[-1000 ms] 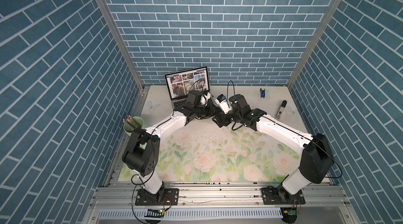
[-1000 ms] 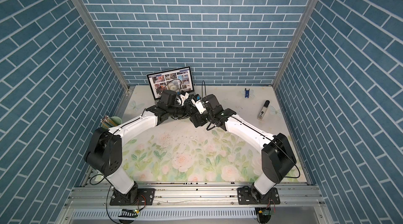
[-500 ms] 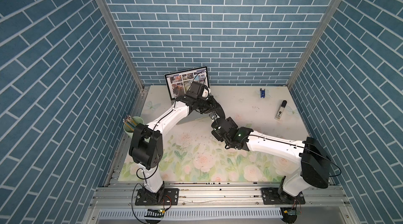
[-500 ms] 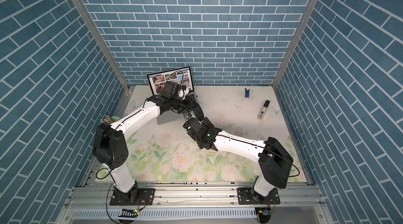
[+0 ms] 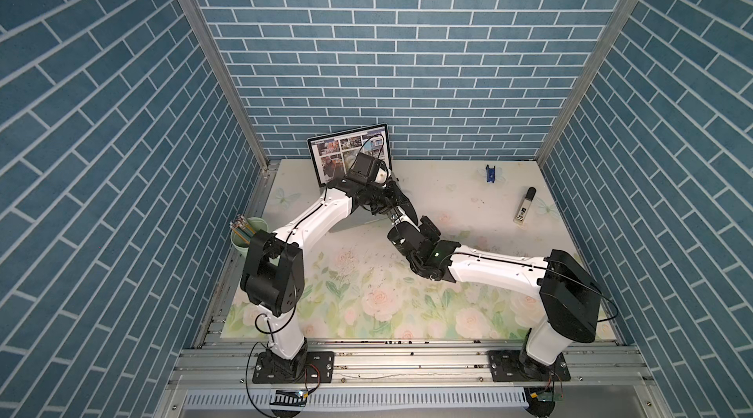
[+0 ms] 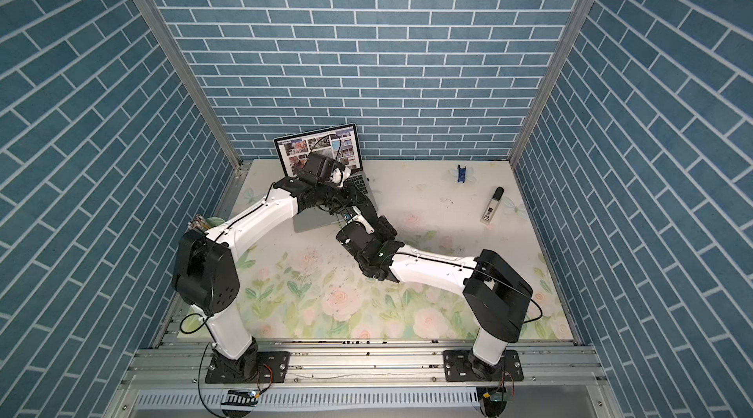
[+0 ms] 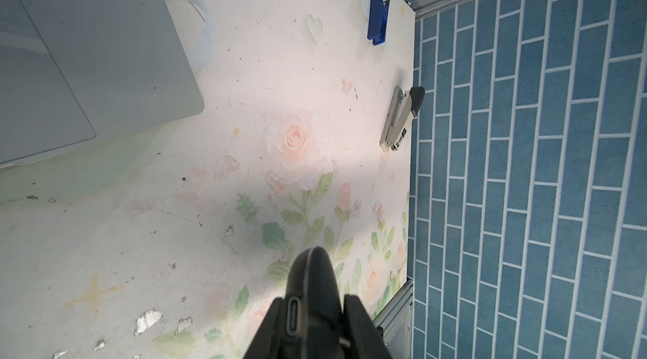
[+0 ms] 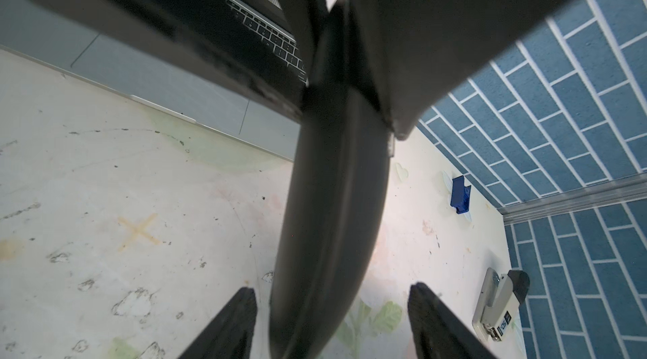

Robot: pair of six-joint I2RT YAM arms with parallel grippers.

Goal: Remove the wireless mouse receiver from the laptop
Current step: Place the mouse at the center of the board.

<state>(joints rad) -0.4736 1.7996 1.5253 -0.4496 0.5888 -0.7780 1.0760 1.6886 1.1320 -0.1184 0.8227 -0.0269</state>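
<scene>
Laptop (image 7: pixel 115 60), lid open, at worktop (image 5: pixel 448 192) far edge toward left corner, receiver too small to make out; left claw (image 7: pixel 313 299) clamped on black mouse (image 7: pixel 311 275); right claw (image 8: pixel 331 289) open, straddling that mouse's end.

Both top views are bright, even and sharp, lit from overhead. The left arm (image 5: pixel 313 220) and right arm (image 5: pixel 493 273) throw only soft, pale shadows on the flowered table (image 5: pixel 456 196), and the laptop (image 5: pixel 334 147) screen glows without glare. The brick walls splay outward towards the frame edges. In the left wrist view a washed-out bright patch on the table borders a broad grey shadow. In the right wrist view the black mouse (image 8: pixel 332 220) looms close and blurred, while the keyboard (image 8: pixel 276 42) behind is crisper.
</scene>
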